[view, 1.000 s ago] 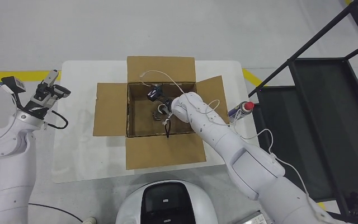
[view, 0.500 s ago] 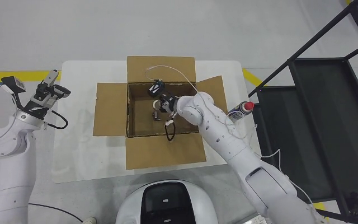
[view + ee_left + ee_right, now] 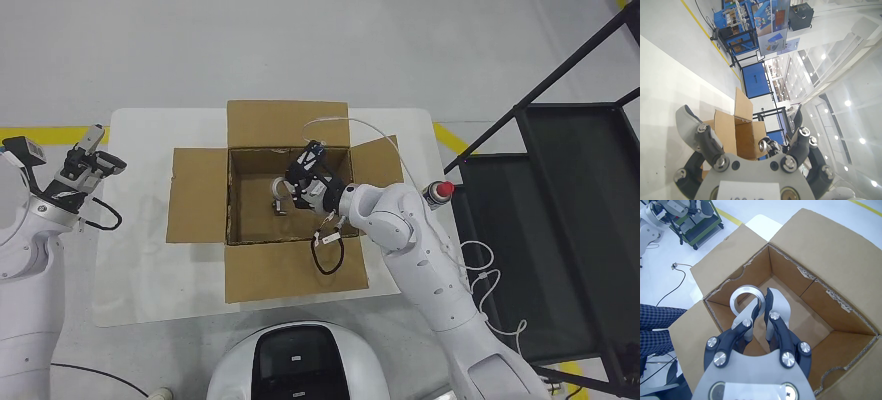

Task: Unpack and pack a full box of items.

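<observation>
The cardboard box (image 3: 200, 195) is sitting in the middle of the white desk (image 3: 140, 260) with all four flaps folded outward. Its opening is facing up, showing brown inner walls and floor in the right wrist view.

The right arm is reaching in from the near right, over the right flap. It is holding the right hand (image 3: 290, 193) above the box opening, toward its far right part. This hand is gripping a silver metal ring (image 3: 745, 288). One finger is passing through the ring's hole and the other is pressing on the outside, so the ring's wall is being pinched between them. The ring is hanging over the inside of the box, clear of the floor and the walls. In the top view it is showing as a pale shape at the hand's tip.

The left hand (image 3: 100, 150) is hovering by the desk's far left corner, well apart from the box. Its fingers (image 3: 687, 121) are spreading wide with nothing between them. In its own wrist view the box (image 3: 743, 106) is appearing beyond the open fingers.

A red-capped can (image 3: 437, 192) is resting at the desk's right edge, just beside the box's right flap.
</observation>
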